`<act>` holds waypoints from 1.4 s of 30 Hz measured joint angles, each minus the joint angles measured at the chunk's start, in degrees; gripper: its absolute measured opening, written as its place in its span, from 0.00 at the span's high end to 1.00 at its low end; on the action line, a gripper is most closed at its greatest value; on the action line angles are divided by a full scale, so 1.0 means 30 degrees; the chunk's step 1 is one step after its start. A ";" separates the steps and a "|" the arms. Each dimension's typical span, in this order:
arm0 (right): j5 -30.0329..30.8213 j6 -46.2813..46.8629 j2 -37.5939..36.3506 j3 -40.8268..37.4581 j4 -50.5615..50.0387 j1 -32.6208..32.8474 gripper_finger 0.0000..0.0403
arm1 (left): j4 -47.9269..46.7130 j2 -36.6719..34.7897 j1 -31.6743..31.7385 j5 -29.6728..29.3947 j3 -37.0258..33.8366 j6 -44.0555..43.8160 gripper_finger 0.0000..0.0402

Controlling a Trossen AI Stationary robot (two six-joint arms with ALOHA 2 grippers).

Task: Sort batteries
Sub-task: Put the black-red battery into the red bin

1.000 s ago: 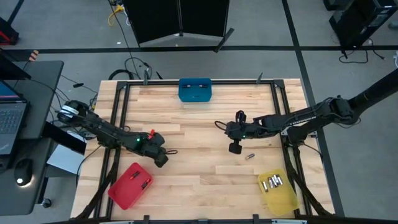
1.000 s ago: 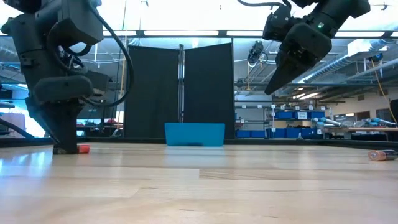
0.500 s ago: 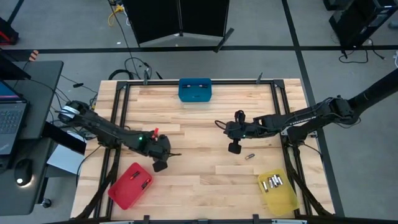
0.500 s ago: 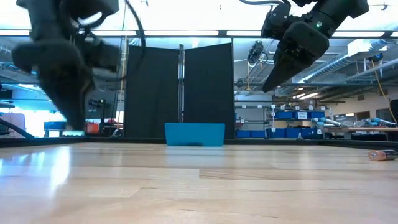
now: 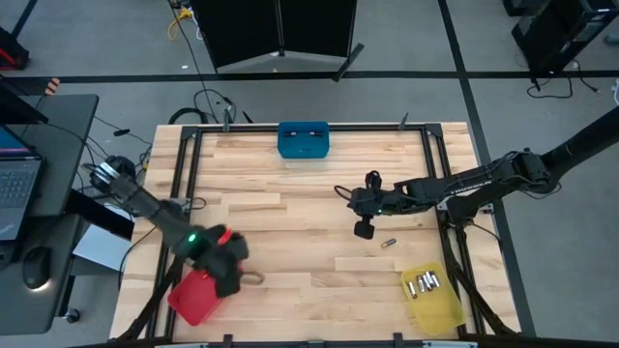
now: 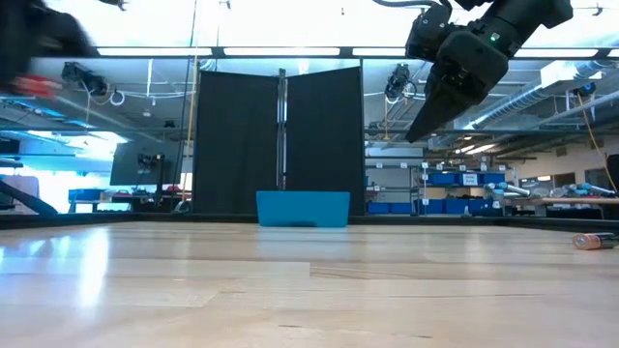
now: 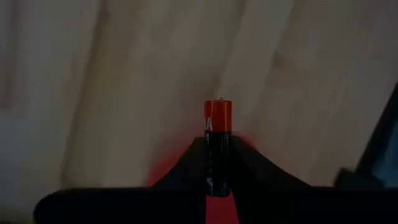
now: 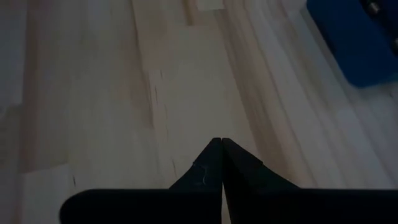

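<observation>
Now, from above, my left gripper (image 5: 230, 280) hangs at the lower left of the frame, over the far edge of the red bin (image 5: 196, 298). My right gripper (image 5: 365, 230) waits right of centre over bare wood. One loose battery (image 5: 389, 243) lies just below and right of it. The yellow bin (image 5: 432, 299) at the lower right holds a few silvery cells (image 5: 423, 283). The blue bin (image 5: 303, 139) sits at the top centre; I cannot make out what is in it from here. So I judge the sorting well along: one cell in my grip, one left on the table (image 5: 309, 208).

Level with the boards, my right gripper (image 6: 421, 130) points down from the upper right, fingers pressed together on nothing. The blue bin (image 6: 303, 209) stands mid-frame before a black screen (image 6: 280, 140), and the loose battery (image 6: 590, 241) lies at the far right edge. Behind are shelves and ceiling lights of a workshop.

At my left wrist, my fingers clamp a dark battery with a red end (image 7: 217, 146), standing straight up at frame centre over pale wood planks.

At my right wrist, the fingers meet in a closed point, empty. Light wood fills the frame, with the blue bin (image 8: 360, 43) in the upper right corner.
</observation>
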 joint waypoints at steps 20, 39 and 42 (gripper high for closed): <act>0.0192 0.2466 0.0000 0.0000 0.2494 0.0969 0.97 | 0.3319 -0.0051 -0.9882 -0.2475 -0.5117 -1.6539 0.88; 0.1246 0.4621 0.0000 0.0000 0.3096 0.2954 0.97 | 0.9387 -0.0051 -1.0006 -0.2415 -0.9079 -1.6737 0.84; 0.1246 0.4625 0.0000 0.0000 0.3096 0.2958 0.97 | 0.9429 -0.0051 -1.0006 -0.2357 -0.9079 -1.6406 0.75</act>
